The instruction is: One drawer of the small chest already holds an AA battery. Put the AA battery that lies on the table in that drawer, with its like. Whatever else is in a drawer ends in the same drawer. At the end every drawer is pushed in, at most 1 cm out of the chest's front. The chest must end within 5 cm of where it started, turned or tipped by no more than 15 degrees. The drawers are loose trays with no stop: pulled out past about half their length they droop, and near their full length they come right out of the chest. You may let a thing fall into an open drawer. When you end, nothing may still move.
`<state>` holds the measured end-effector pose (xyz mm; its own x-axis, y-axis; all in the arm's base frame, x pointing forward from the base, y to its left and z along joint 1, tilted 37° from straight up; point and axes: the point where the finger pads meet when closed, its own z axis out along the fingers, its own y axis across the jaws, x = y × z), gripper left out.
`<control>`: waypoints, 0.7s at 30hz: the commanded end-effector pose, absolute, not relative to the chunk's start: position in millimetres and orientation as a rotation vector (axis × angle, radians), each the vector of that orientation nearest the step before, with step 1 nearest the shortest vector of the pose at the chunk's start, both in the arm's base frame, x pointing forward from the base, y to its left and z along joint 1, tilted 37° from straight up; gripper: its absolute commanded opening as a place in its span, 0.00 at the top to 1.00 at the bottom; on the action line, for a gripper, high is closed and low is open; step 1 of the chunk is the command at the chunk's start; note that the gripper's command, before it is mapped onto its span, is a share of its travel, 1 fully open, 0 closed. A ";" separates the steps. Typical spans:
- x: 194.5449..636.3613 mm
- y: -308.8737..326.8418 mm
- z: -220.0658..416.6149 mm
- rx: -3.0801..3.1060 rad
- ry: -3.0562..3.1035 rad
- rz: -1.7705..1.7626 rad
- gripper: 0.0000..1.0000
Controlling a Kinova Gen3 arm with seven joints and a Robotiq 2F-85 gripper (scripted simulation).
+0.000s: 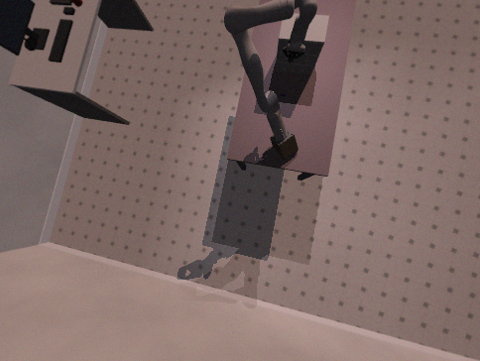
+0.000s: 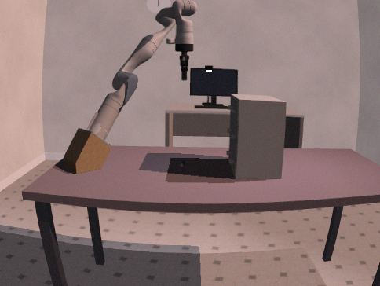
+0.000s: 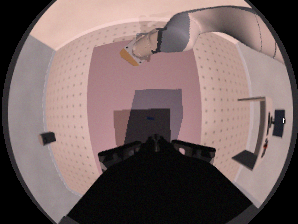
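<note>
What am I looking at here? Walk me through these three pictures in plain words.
It is one jointed robot arm bolted to a brown block on a table. One picture looks down from the ceiling, one from the side across the room, and the round one from a camera on the arm's wrist, pointing down. On the table stands a small chest with its drawers pushed in; in its shadow lies a small battery. The gripper hangs high above the table, open and holding nothing.
</note>
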<state>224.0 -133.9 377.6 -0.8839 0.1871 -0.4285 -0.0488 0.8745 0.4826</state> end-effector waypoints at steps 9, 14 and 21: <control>224.8 -109.0 392.0 0.123 2.609 0.606 1.00; 225.0 -108.6 392.1 0.123 2.608 0.606 1.00; 230.0 -107.6 390.1 0.130 2.583 0.600 1.00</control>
<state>229.2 -108.4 391.3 -0.8821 0.1909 -0.4307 -0.0185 0.8995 0.4365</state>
